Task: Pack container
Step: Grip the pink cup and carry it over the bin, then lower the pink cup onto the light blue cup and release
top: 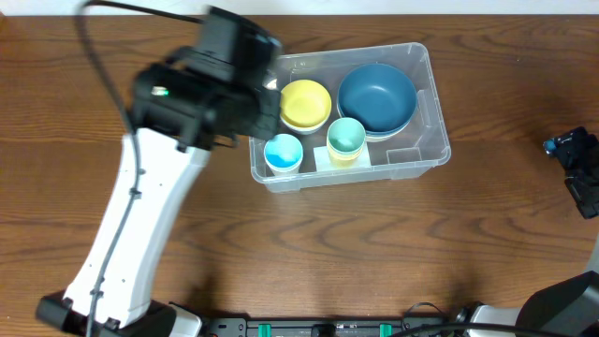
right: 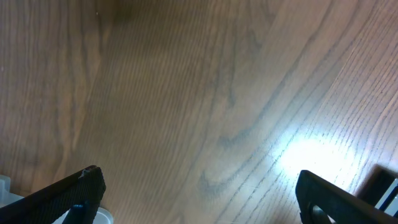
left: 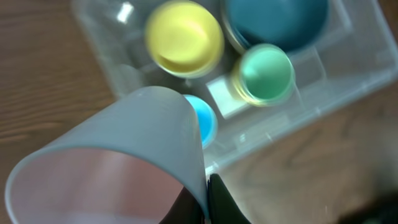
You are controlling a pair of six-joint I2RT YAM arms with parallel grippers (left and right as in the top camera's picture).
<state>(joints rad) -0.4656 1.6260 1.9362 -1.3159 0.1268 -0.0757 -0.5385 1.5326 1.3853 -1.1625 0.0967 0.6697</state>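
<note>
Two claws are in play. The left claw [left: 207,202] is pressed together on the rim wall of a pale cup [left: 124,155], one finger inside the wall and one outside. The right claw [right: 196,202] is spread wide with nothing between its fingers, and only bare table [right: 205,93] is seen beneath it. Just beyond and below the left claw, past the held cup, the container [top: 440,122] is found, its near-left corner lying almost under the cup. A blue cup [left: 202,118] is seen closest to the claw, then a white label [left: 225,98] and a green cup [left: 266,73]. A yellow bowl [left: 185,36] and a blue bowl [left: 277,22] lie farther off against the far wall. The container is well apart from the right claw, across open table. It is judged to be light, thin-walled plastic that is fairly stiff at the rim, somewhat springy in the long walls, and smooth enough to slip. If it must be shifted, the rim near a rounded corner is judged the best hold. The pinched cup is likewise judged light and slick, so a gentle release low inside the container is advised.
</note>
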